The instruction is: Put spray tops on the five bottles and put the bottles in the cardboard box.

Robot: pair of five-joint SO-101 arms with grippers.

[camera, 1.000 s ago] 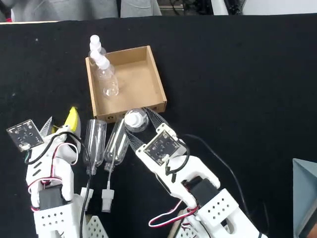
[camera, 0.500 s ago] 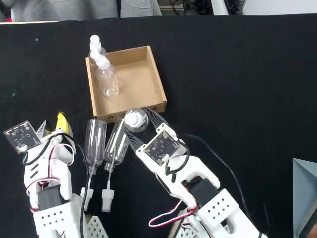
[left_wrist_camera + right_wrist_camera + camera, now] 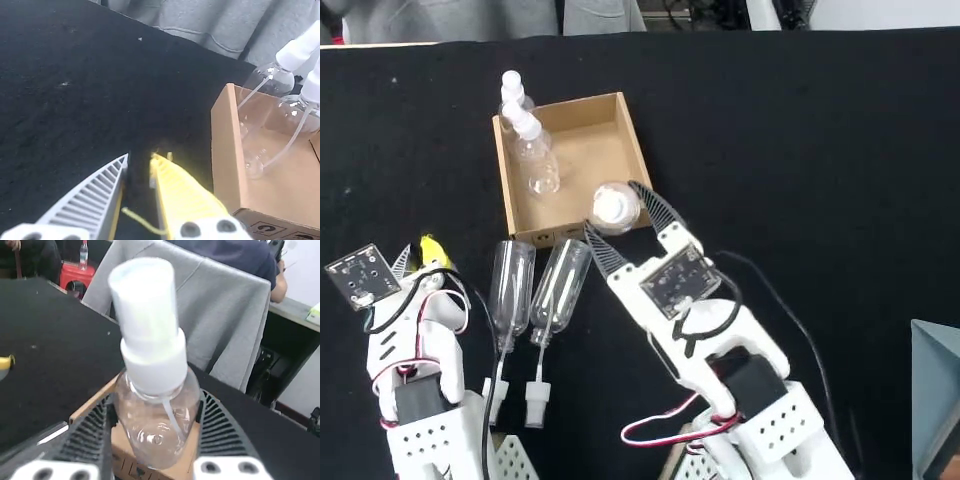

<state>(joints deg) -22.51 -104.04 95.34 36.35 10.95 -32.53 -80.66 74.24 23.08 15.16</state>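
The clear white-topped plastic bottle (image 3: 155,390), clamped in the right claw (image 3: 611,207), was advanced over the brown cardboard box (image 3: 503,170) ahead. The left claw (image 3: 140,162) was narrowed, barely apart.

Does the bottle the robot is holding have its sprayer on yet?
On. A white spray top sits on the neck of the clear bottle clamped in the right gripper.

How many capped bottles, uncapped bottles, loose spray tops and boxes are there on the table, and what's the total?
Capped bottles: 3, one in the right gripper
Uncapped bottles: 2
Loose spray tops: 2
Cardboard box: 1
Total: 8
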